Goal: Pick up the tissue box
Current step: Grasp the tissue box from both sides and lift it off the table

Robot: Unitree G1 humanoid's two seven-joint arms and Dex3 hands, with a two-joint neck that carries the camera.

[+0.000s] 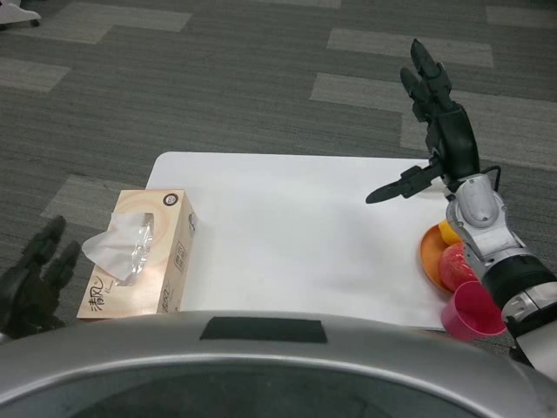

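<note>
Head view, white table: tissue box lying flat at the near left corner, a tissue standing out of its top; left hand off the table's left edge, fingers spread, empty; right hand raised above the far right corner, fingers spread, holding nothing; orange plate with fruit and pink cup at the right edge.

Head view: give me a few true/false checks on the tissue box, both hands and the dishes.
1. The tissue box lies at the table's left edge. True.
2. The right hand grips the tissue box. False: it is raised, fingers spread, holding nothing, far from the box.
3. A tissue sticks out of the box's top. True.
4. The left hand rests on the box. False: it is off the table, left of the box.
5. The pink cup stands beside the box. False: it is by the orange plate, at the right edge.
</note>
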